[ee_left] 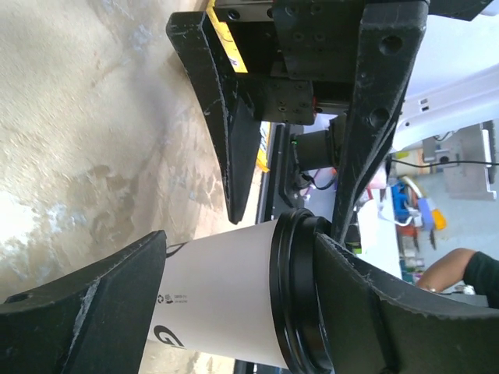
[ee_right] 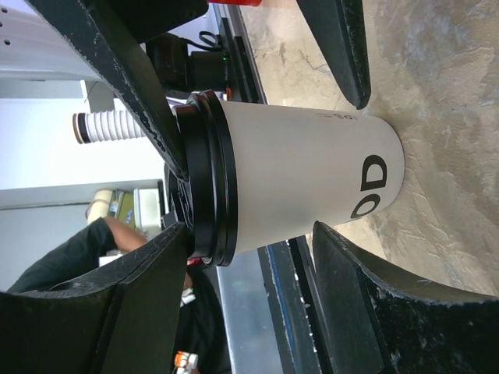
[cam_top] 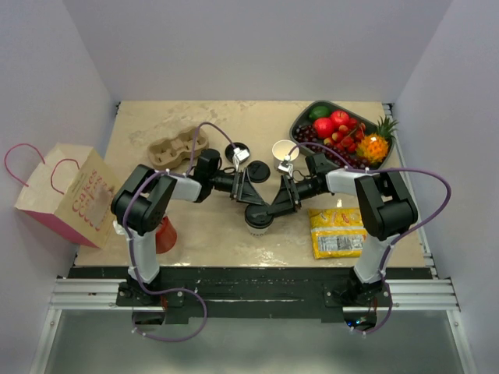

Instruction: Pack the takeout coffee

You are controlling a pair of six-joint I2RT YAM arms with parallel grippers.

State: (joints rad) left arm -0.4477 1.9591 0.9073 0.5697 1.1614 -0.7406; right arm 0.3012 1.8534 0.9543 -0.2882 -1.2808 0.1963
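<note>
Crowding the takeout coffee [cam_top: 259, 219] near the table edge [cam_top: 234, 263], left gripper [ee_left: 238, 248] and right gripper [ee_right: 251, 231] have jaws open.

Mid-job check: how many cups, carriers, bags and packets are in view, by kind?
White paper cups: 2, the lidded cup and the open cup
Red cup: 1
Cardboard cup carrier: 1
Paper bag: 1
Yellow snack packet: 1
Total: 6
</note>
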